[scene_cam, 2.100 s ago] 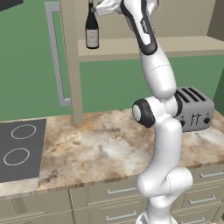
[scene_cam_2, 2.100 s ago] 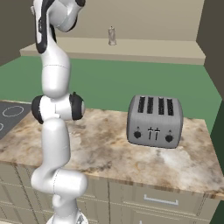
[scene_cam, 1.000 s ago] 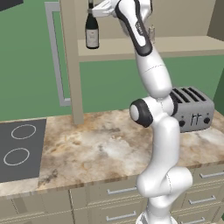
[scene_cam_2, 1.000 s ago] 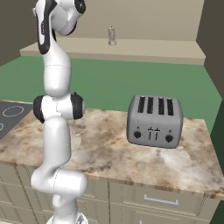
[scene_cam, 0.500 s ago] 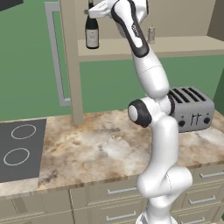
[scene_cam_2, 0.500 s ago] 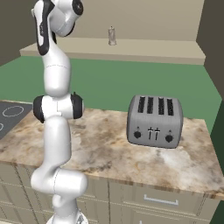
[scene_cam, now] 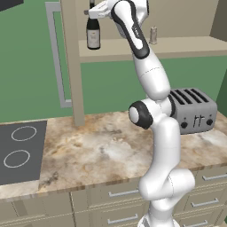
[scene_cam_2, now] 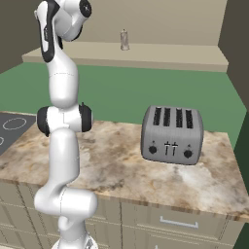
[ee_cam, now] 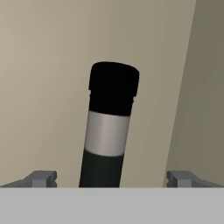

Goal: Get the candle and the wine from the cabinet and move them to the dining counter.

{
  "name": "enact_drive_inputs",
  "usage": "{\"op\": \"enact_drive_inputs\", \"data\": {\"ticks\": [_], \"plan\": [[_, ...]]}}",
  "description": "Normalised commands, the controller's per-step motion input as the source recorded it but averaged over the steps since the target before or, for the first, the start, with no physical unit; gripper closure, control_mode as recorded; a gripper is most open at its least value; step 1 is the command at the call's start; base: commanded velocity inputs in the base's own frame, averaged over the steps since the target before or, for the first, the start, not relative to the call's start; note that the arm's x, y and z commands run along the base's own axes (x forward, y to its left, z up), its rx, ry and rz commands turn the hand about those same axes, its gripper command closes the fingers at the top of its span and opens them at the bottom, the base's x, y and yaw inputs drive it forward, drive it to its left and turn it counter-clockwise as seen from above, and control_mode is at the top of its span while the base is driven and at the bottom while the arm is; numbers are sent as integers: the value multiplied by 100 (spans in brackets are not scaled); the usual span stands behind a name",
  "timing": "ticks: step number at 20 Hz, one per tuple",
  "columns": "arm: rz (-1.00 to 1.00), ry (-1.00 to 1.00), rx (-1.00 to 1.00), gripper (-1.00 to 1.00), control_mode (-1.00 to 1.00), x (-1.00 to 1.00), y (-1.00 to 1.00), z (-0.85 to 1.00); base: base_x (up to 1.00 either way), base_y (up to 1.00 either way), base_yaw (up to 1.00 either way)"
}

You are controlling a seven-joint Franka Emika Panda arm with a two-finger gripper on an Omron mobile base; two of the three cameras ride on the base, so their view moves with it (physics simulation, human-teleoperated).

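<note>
hand up at the wine

the gripper (ee_cam: 109,178) is wide open (holding nothing) so the wine (scene_cam: 93,32) neck fits between; the wine stands in the cabinet (scene_cam: 146,48), candle (scene_cam: 153,35) at its 3 o'clock.

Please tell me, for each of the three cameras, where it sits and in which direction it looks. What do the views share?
Left base view: behind the arm's left, facing the cabinet; arm rises at right, gripper at the wine.
Right base view: behind the arm's right, facing the toaster and candle; arm at left.
Hand view: on the hand, facing the wine's neck between open fingertips.
Both base views share toaster, candle, worktop.
</note>
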Motion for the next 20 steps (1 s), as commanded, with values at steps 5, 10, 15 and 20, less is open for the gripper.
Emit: {"op": "enact_drive_inputs", "data": {"ticks": [5,10,15,20], "plan": [[0,0,0,-100,-100,0,0,0,0,0,0],[0,0,0,100,-100,0,0,0,0,0,0],[0,0,0,100,-100,0,0,0,0,0,0],[0,0,0,100,-100,0,0,0,0,0,0]]}}
